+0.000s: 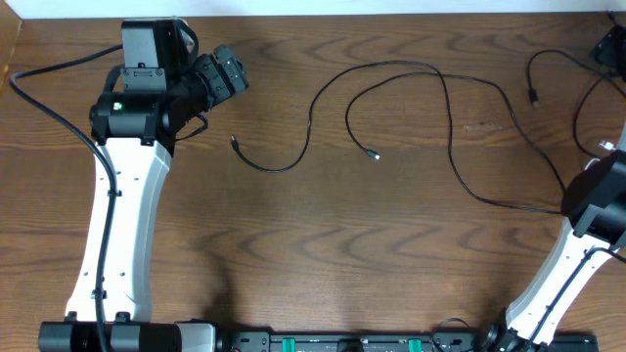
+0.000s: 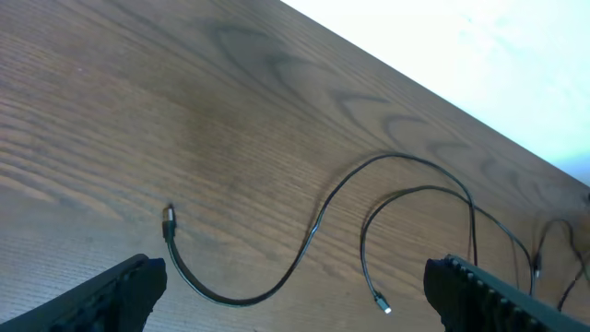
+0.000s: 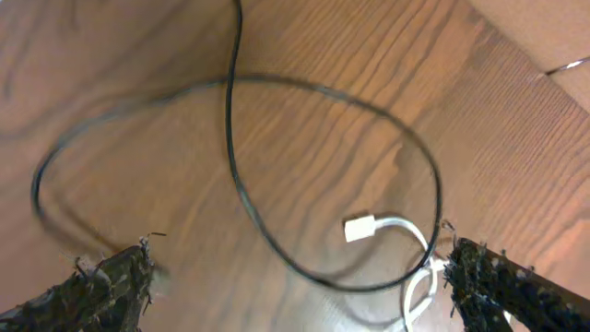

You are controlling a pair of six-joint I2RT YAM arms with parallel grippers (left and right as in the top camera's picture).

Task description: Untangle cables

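A: Since the table (image 1: 293,264) is so big, why do both grippers hang empty?
B: They're choosing, I think. The left gripper (image 2: 295,281) gapes wide over a black cable (image 2: 313,226) near the back edge. The right gripper (image 3: 297,263), wide too, hangs above a crossed black loop (image 3: 235,175) and the white plug (image 3: 359,228) by the right edge.

The white cable (image 3: 361,228) leaves the right wrist view's bottom edge.
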